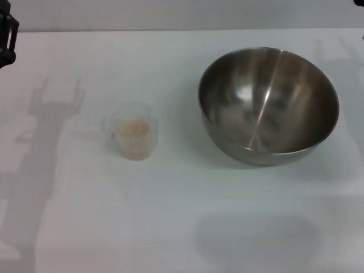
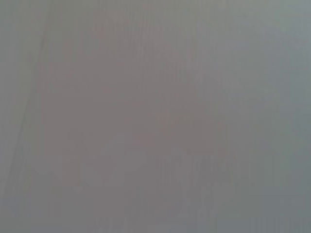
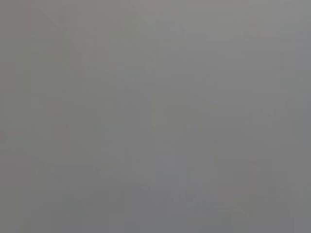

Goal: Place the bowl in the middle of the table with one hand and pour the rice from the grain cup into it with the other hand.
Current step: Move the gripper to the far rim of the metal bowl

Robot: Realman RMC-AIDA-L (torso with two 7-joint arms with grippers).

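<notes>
The bowl (image 1: 268,106) sits empty on the table (image 1: 182,216), well right of the cup (image 1: 134,136), which holds the rice (image 1: 133,129). The left gripper is open and the right part open. Best grip the bowl's rim firmly and slide it centreward.

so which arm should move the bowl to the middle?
Right, probably. The bowl sits on the robot's right half of the table, the grain cup with rice left of centre, nearer the left gripper at the far-left edge.
</notes>
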